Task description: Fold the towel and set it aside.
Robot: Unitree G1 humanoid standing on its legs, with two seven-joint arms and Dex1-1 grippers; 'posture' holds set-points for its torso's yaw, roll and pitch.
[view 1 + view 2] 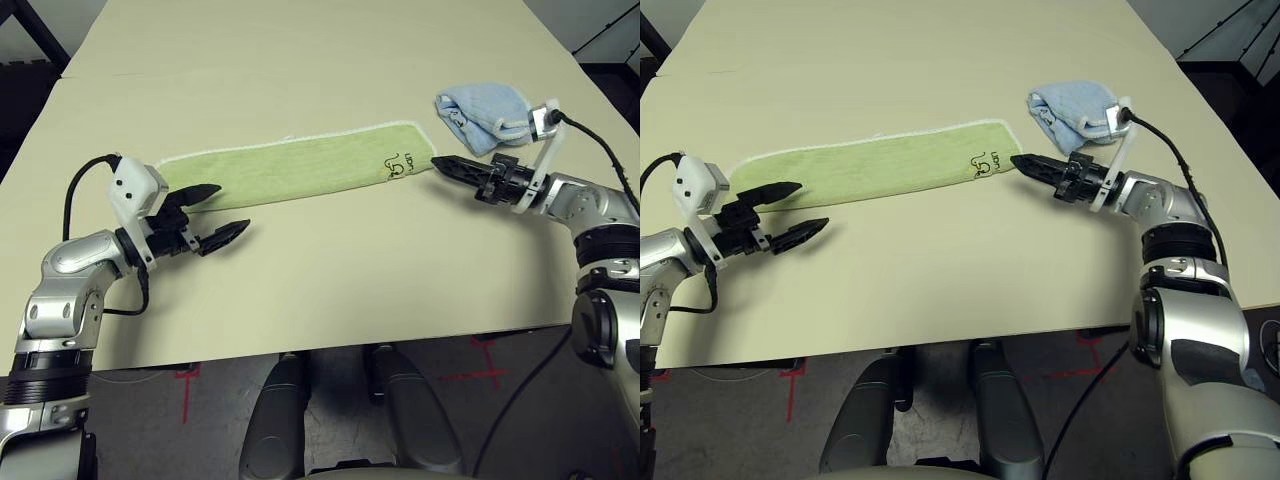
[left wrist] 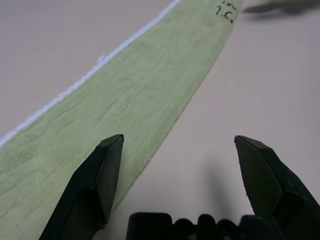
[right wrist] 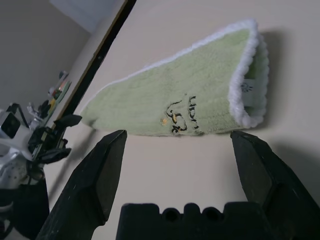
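Lying folded lengthwise on table point(image 1: 300, 60), towel point(image 1: 290, 165); left pincer point(image 1: 222, 211) & right pincer point(image 1: 438, 161) both open, one at each end.

The towel point(image 1: 290, 167) is light green terry with a white stitched edge along its far side and right end. It lies flat on the table as a long narrow strip, folded lengthwise, running left to right and slightly away. A small dark logo sits near its right end.
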